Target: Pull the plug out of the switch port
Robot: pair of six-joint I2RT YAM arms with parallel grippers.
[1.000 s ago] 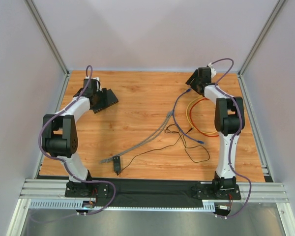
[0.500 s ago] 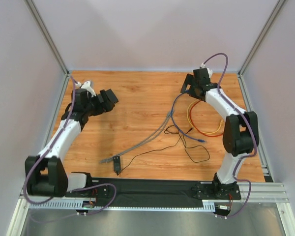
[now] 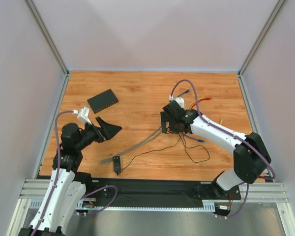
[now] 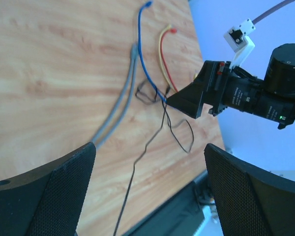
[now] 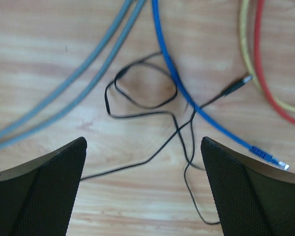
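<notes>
While switch (image 3: 103, 101) is lying apart from cables, left hand (image 4: 150, 147) and right hand (image 5: 143, 140) are hovering spread, empty; lifting clear without snagging blue cable (image 5: 221, 126) seems wise.

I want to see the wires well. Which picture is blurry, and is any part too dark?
Right wrist: gray cables soft-edged, blue cable sharper, right fingers nearly black. Left wrist: left fingers dark, wall bright and pale. Top: even light, no glare on the table.
</notes>
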